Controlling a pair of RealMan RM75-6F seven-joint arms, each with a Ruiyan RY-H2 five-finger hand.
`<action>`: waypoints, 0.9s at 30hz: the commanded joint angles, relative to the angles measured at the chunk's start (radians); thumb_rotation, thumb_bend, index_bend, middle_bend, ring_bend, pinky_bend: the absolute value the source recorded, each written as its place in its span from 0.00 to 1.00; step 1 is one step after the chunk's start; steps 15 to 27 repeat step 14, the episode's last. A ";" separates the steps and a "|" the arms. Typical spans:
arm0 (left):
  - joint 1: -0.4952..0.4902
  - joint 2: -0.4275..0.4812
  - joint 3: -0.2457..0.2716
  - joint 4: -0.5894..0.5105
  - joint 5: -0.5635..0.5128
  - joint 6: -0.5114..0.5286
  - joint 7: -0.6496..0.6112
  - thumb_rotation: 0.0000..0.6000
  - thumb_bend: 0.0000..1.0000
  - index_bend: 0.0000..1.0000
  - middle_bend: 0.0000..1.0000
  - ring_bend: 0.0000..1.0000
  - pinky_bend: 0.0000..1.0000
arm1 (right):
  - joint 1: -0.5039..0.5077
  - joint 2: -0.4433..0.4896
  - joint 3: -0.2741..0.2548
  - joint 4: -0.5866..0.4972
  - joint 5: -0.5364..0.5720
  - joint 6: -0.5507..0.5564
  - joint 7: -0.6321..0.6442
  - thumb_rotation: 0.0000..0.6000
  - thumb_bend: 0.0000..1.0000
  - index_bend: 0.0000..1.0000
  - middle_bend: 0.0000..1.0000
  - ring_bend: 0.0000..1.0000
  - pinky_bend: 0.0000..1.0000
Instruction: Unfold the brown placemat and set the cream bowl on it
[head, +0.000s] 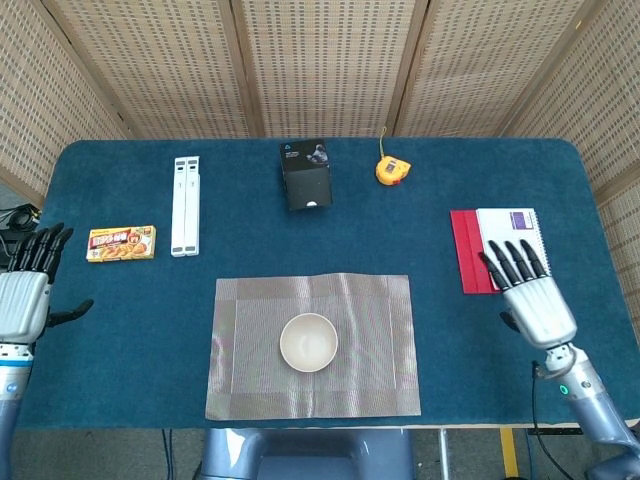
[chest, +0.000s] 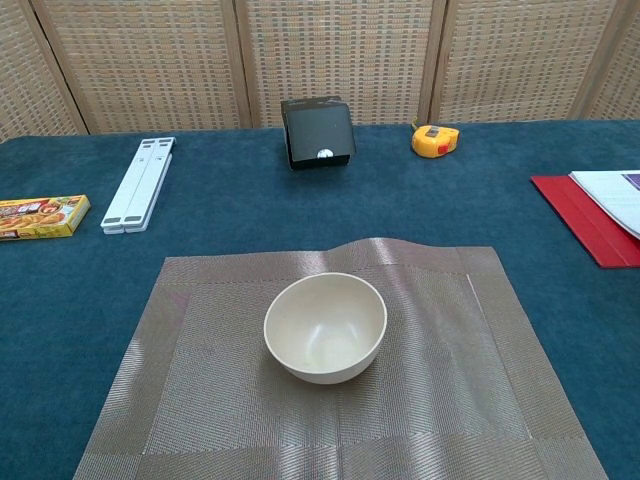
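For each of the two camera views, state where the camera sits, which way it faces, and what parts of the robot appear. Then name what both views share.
Head view: high above the near edge, looking steeply down on the whole table; left hand and right hand show, both open.
Chest view: low at the near edge, facing across to the screens; no hand shows.
Shared: cream bowl on the unfolded brown placemat, black box.

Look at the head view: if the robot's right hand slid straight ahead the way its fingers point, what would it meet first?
Probably the woven screen: the right hand's fingertips already overlap the white notebook's near edge, but are high enough to pass over it.
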 joint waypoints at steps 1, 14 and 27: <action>0.032 0.013 0.023 -0.022 0.016 0.025 -0.006 1.00 0.00 0.00 0.00 0.00 0.00 | -0.080 -0.040 0.031 0.027 0.047 0.061 0.032 1.00 0.00 0.00 0.00 0.00 0.00; 0.111 0.050 0.089 -0.067 0.090 0.081 0.015 1.00 0.00 0.00 0.00 0.00 0.00 | -0.211 -0.036 0.017 -0.019 -0.020 0.188 0.052 1.00 0.00 0.00 0.00 0.00 0.00; 0.111 0.050 0.089 -0.067 0.090 0.081 0.015 1.00 0.00 0.00 0.00 0.00 0.00 | -0.211 -0.036 0.017 -0.019 -0.020 0.188 0.052 1.00 0.00 0.00 0.00 0.00 0.00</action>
